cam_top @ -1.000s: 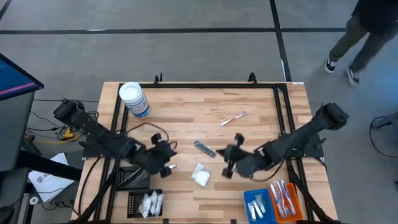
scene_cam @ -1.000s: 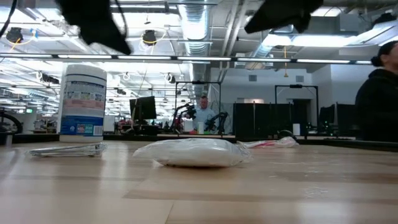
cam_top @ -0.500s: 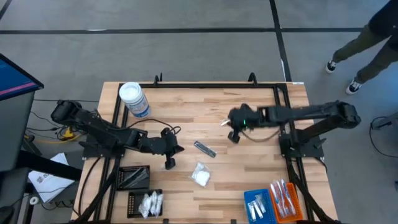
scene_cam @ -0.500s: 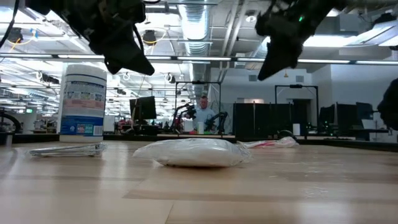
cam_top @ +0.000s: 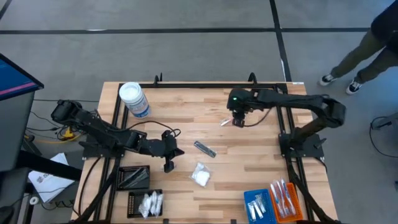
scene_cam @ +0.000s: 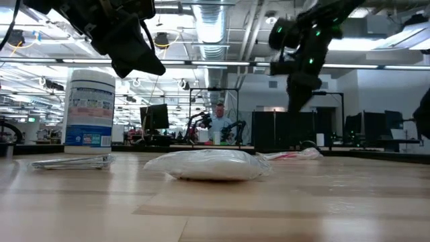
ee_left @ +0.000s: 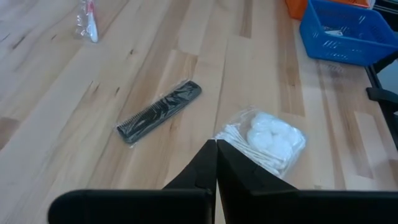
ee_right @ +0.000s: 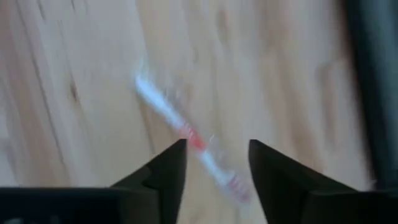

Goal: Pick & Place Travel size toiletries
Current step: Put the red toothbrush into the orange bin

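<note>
The right claw [cam_top: 238,119] hangs over the far part of the bench [cam_top: 186,118], its fingers [ee_right: 163,168] apart and holding nothing. The red-white toothbrush [ee_right: 186,152] lies directly below it, between the two fingers in the wrist view, flat on the wood.

The left claw [cam_top: 168,163] is above the middle of the bench, fingers together and empty. Just ahead of it lie a black comb [ee_left: 159,112] and a sachet [ee_left: 264,140] of cotton swabs and pads, near each other but not touching.

A blue tray [cam_top: 258,204] of short white packages and an orange tray [cam_top: 285,199] of wrapped toothbrushes are at the near right corner. Two black trays [cam_top: 134,177] at the near left hold dark sticks and white sachets. A jar [cam_top: 134,99] stands at the far left corner. The wood between these things is open but for a small clear-wrapped item by the left claw.
</note>
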